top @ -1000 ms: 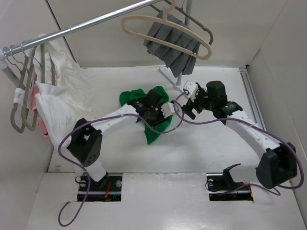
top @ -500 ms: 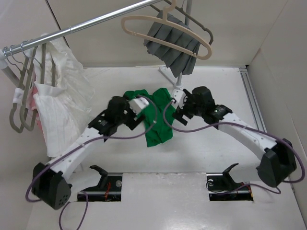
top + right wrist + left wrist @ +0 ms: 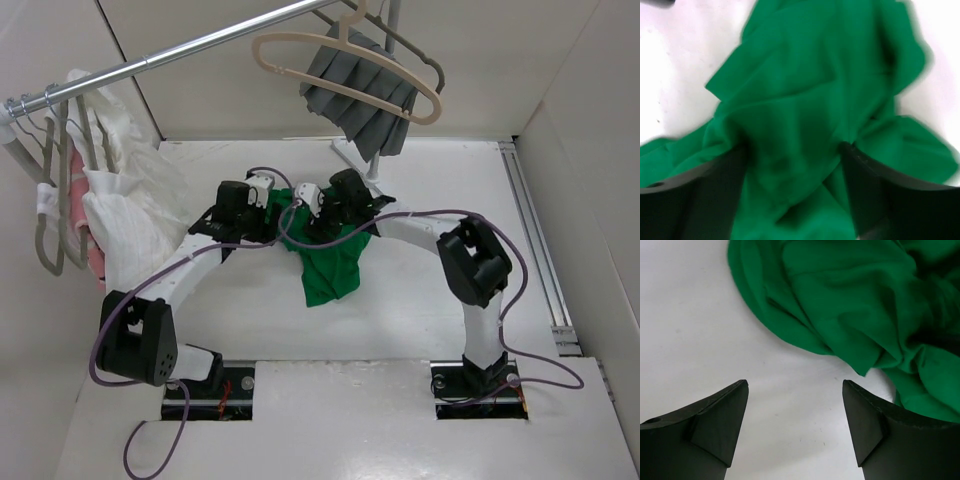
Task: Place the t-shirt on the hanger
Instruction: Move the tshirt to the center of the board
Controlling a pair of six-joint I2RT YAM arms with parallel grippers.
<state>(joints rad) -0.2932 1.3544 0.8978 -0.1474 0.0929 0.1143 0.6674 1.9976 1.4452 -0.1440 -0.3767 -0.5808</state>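
The bright green t-shirt (image 3: 334, 262) lies crumpled on the white table in the top view. The beige hanger (image 3: 335, 82) hangs from the rail (image 3: 200, 44) at the back, above and apart from the shirt. My left gripper (image 3: 270, 212) is open and empty at the shirt's left edge. In the left wrist view its gripper (image 3: 795, 386) is over bare table, with the t-shirt (image 3: 850, 305) just ahead. My right gripper (image 3: 316, 218) is low over the shirt's upper part. In the blurred right wrist view its gripper (image 3: 790, 150) is open, with folds of the t-shirt (image 3: 810, 90) between the jaws.
White and pink garments (image 3: 120, 205) on pale grey hangers hang from the rail at the left. A grey hanger with grey pleated cloth (image 3: 362, 100) hangs behind the beige one. The rack's white foot (image 3: 352, 158) stands just behind the shirt. White walls enclose the table.
My left gripper came off the shirt and now sits at its left edge. My right gripper moved left onto the shirt's top. The shirt still reaches about as far toward the front.
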